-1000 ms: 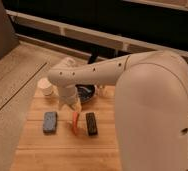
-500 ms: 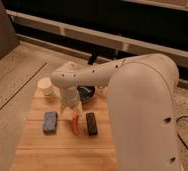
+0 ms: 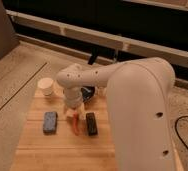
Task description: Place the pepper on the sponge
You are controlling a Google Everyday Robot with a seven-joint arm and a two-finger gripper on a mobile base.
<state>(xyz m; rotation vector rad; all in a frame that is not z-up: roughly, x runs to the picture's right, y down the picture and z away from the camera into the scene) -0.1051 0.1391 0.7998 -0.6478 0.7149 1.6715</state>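
Gripper (image 3: 73,112) sits low over the mid part of the pale wooden board (image 3: 37,150), at the end of the bulky white robot arm (image 3: 137,100). It is right at the upper end of the slim orange-red chili pepper (image 3: 75,125). It's open wide and not yet holding the pepper.

Camera view: the pepper lies on the board, running approx. front to back. It is between the flat blue-grey speckled rectangular sponge (image 3: 50,122) on its left and the narrow black rectangular pad (image 3: 91,124) on its right. It is not on the sponge; a strip of bare wood separates them, and the pepper is a bit nearer the black pad.

Edges and room: the sponge is near the board's left edge. Bare wood runs from all three items to the front edge. A small white cup (image 3: 47,86) stands at the back-left corner, well apart from the sponge. A dark round object (image 3: 89,94) sits at the back, partly behind the arm. The arm's bulk covers the board's right side.

Vs. 1 s ago: the arm's big link has shifted left in view. Pepper, sponge, pad and cup are approx. where they were.
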